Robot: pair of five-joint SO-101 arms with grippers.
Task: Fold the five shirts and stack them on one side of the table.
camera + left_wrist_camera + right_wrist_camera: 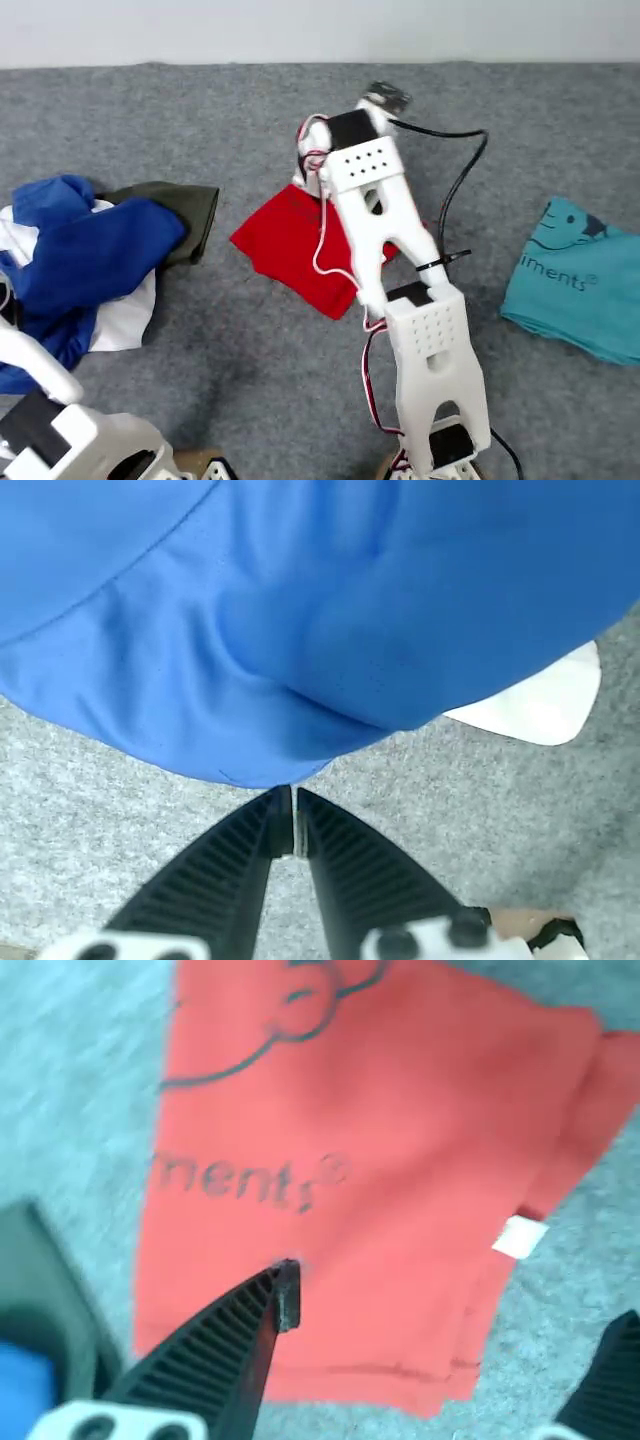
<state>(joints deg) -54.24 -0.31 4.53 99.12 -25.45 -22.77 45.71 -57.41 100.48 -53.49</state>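
Red shirt (380, 1110) under wide-open right end effector (455, 1310); left end effector (293, 820) closed, empty, beside blue shirt (300, 610).

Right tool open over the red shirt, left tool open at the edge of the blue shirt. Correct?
No. The left tool is shut, not open, as the left wrist view shows. It does sit at the edge of the blue shirt. The right tool is open over the red shirt.
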